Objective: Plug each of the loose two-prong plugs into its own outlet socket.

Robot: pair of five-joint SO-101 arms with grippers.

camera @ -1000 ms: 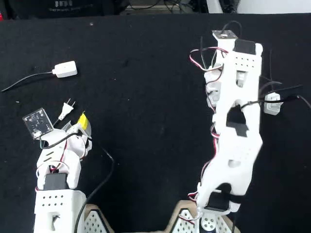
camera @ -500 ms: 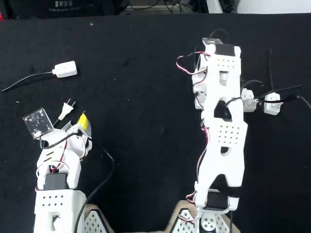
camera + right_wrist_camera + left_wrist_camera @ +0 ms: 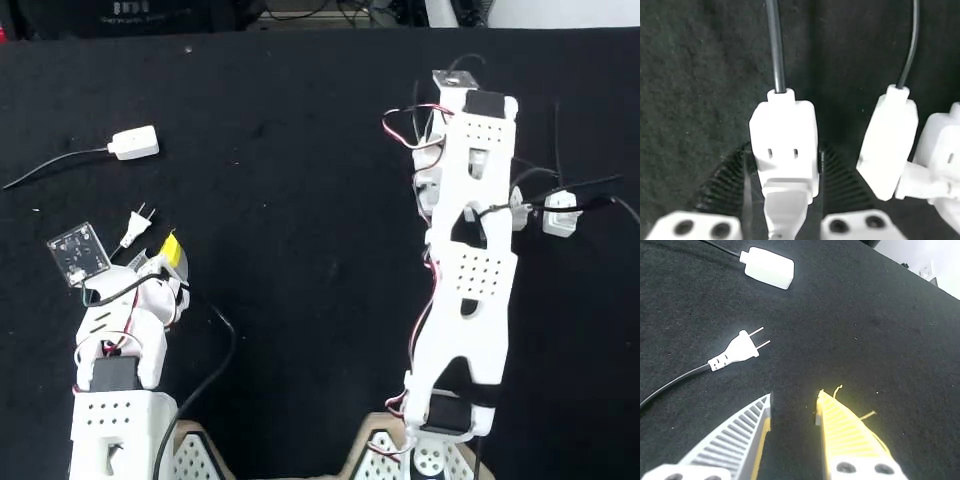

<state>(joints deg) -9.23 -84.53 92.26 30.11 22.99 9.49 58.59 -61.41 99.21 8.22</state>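
Note:
A loose white two-prong plug (image 3: 135,226) (image 3: 738,350) lies on the black table, prongs toward a white outlet socket (image 3: 133,143) (image 3: 768,268) farther back. My left gripper (image 3: 156,257) (image 3: 794,401) is open just short of that plug, with nothing between its fingers. My right gripper (image 3: 785,150) is shut on the sides of another white socket (image 3: 784,125) (image 3: 518,206), which has a plug (image 3: 785,207) seated in its near end. Beside it lies a second white socket-and-plug pair (image 3: 888,145) (image 3: 560,212), apart from the fingers.
Black cables (image 3: 590,185) trail off the right-hand sockets toward the table's right edge. The left plug's cable (image 3: 205,370) loops back past the left arm's base. A small square board (image 3: 78,251) sits on the left arm. The table (image 3: 300,200) middle is bare black cloth.
The right arm swung left and has now come partway back to the right, the held socket moving with it. The left arm and its plug have stayed still.

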